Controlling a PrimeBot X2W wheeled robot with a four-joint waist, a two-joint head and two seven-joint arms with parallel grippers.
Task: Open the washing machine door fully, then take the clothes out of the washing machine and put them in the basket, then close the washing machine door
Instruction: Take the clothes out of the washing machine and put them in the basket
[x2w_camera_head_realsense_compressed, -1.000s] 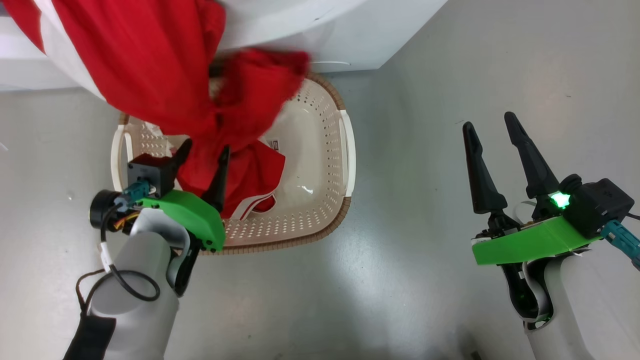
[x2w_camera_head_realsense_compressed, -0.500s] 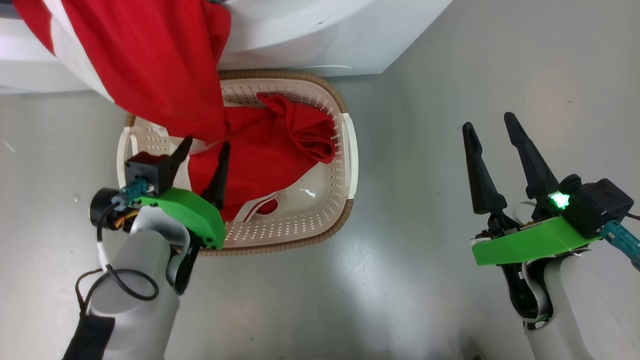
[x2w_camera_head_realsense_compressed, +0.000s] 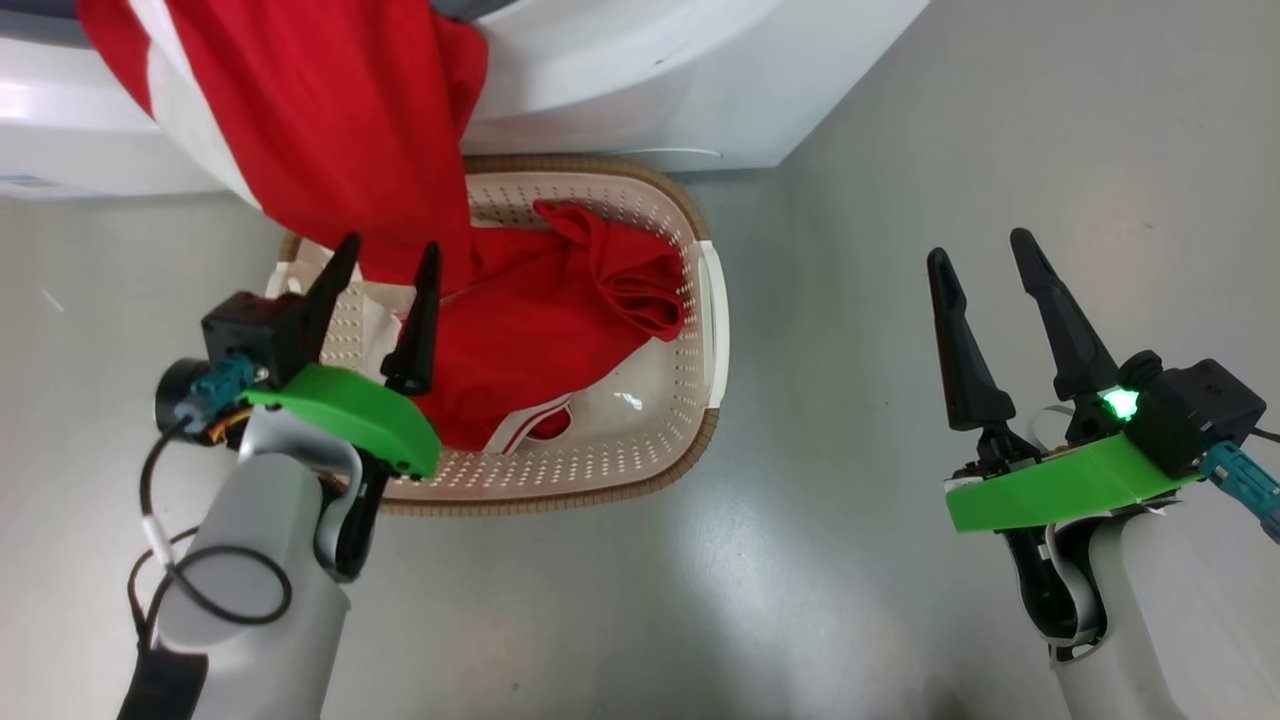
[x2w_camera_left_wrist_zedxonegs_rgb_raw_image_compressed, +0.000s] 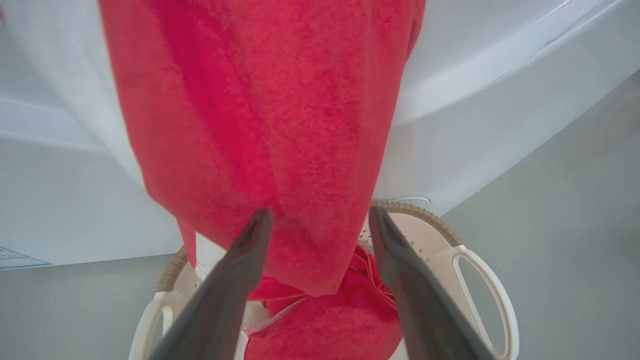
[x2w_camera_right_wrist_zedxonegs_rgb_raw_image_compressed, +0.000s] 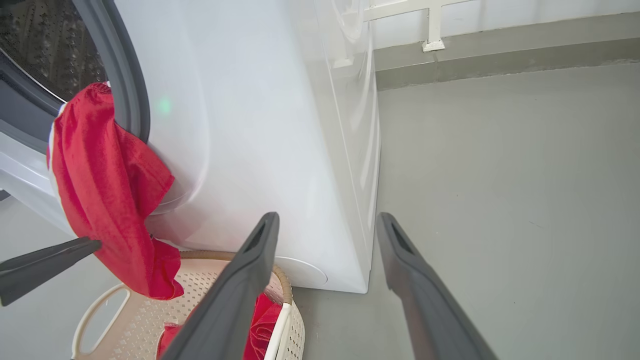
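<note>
One of the red clothes (x2w_camera_head_realsense_compressed: 540, 330) lies crumpled in the cream basket (x2w_camera_head_realsense_compressed: 560, 495) on the floor before the white washing machine (x2w_camera_head_realsense_compressed: 650, 80). Another red garment (x2w_camera_head_realsense_compressed: 330, 130) hangs out of the machine's grey-ringed opening (x2w_camera_right_wrist_zedxonegs_rgb_raw_image_compressed: 125, 75), its lower end (x2w_camera_right_wrist_zedxonegs_rgb_raw_image_compressed: 160, 280) over the basket's back rim. My left gripper (x2w_camera_head_realsense_compressed: 388, 262) is open over the basket's left side, nothing between its fingers. In the left wrist view the hanging cloth (x2w_camera_left_wrist_zedxonegs_rgb_raw_image_compressed: 270, 125) drops just beyond the open left gripper (x2w_camera_left_wrist_zedxonegs_rgb_raw_image_compressed: 319, 216). My right gripper (x2w_camera_head_realsense_compressed: 978, 250) is open over bare floor to the basket's right. The washing machine door is out of view.
Grey floor (x2w_camera_head_realsense_compressed: 860, 150) stretches to the right of the machine and basket. The machine's right side panel (x2w_camera_right_wrist_zedxonegs_rgb_raw_image_compressed: 360, 150) runs back toward a wall base with a white frame foot (x2w_camera_right_wrist_zedxonegs_rgb_raw_image_compressed: 432, 45). One finger (x2w_camera_right_wrist_zedxonegs_rgb_raw_image_compressed: 45, 262) of the left gripper shows in the right wrist view.
The garment that was falling from my left gripper has landed and settled in the basket. My left gripper has shifted left and a little up. The right arm is still.
</note>
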